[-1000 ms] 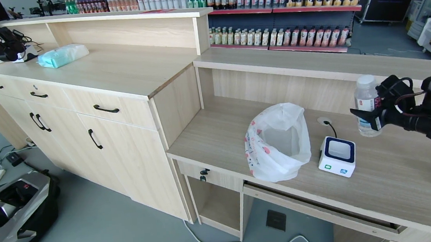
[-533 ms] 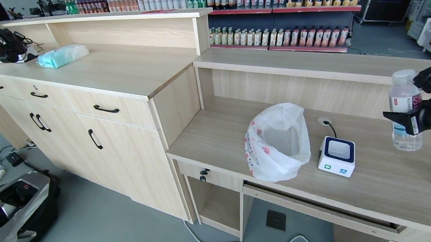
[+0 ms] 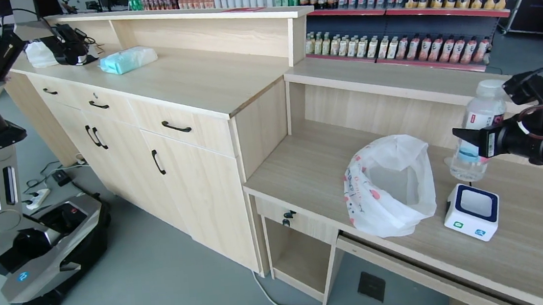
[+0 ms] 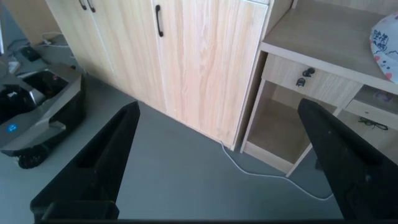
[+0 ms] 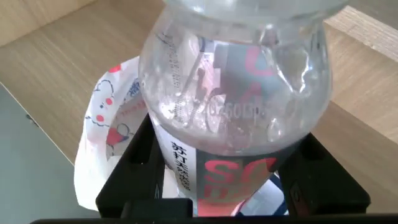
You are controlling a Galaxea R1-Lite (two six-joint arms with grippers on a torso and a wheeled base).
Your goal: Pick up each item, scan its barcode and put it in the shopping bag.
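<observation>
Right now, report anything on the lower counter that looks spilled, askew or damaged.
Nothing is spilled or damaged. The water bottle leans, but only because the right gripper holds it that way near the barcode scanner. The shopping bag stands open beside the scanner, which sits flat.

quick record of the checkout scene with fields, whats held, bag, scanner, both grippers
held item: water bottle, tilted, clamped in the right gripper
bottle position: just behind the scanner, to the right of the shopping bag in the head view
shopping bag: open, upright on the lower counter, nothing seen inside
scanner: on the counter beside the bag
left gripper: open, empty, in front of the cabinet
task stage: bottle not yet in the bag
</observation>
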